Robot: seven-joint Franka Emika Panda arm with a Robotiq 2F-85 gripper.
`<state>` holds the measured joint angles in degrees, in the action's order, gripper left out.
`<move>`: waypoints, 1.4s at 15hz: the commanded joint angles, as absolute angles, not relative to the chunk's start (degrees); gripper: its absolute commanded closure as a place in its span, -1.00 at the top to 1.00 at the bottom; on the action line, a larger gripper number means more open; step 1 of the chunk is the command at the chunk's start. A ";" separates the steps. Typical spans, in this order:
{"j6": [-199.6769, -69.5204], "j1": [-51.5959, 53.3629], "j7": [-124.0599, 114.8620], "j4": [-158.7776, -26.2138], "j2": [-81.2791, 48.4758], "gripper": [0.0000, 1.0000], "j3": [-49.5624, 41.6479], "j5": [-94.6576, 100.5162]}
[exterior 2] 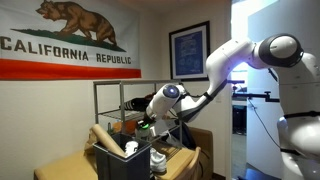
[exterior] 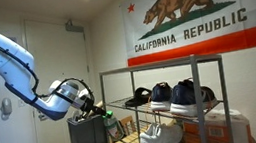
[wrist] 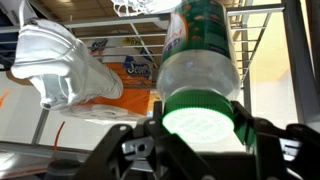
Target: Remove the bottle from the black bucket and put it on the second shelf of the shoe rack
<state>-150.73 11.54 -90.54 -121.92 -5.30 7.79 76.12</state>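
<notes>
Claw [wrist: 200,140], wrist view: jaws are closed on the bottle [wrist: 200,70], one finger on each side of the green cap [wrist: 200,122]. The bottle points away from the camera toward the shoe rack [wrist: 290,60]. Its body is clear plastic with a green label. A white shoe [wrist: 60,65] lies beyond it.

Exterior view: the claw [exterior: 93,111] hangs just past the rim of the black bucket [exterior: 87,140], beside the rack's near post. The second shelf [exterior: 133,107] carries dark shoes [exterior: 177,95]. The bottle can be seen at the claw's tip here.

Exterior view: the claw [exterior 2: 148,126] is just beyond the bucket [exterior 2: 122,166], at the rack, with a green speck at its tip that is probably the bottle. A tan stick [exterior 2: 105,138] leans out of the bucket.

Assessment: the bottle looks light, smooth and thin-walled. Its body would likely dent or slip under a hard squeeze. The cap is the stiffest part and the sound place to hold it, as it is held now. The wire shelf gives a poor footing, so the bottle may tip or roll when released.
</notes>
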 commanded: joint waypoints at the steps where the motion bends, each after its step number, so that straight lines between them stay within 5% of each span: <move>1: -154.02 10.72 -93.05 -119.28 -7.51 -0.17 6.70 77.99; 14: -154.74 10.39 -85.00 -107.36 -18.13 -0.17 6.44 72.53; 15: -154.60 10.41 -84.01 -106.75 -18.71 0.58 6.54 72.05; 16: -154.46 10.45 -83.04 -106.28 -19.16 0.86 6.65 71.39; 21: -153.79 10.66 -81.53 -104.55 -22.66 1.00 6.93 68.65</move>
<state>-153.74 10.87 -83.51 -106.66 -20.29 6.39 70.41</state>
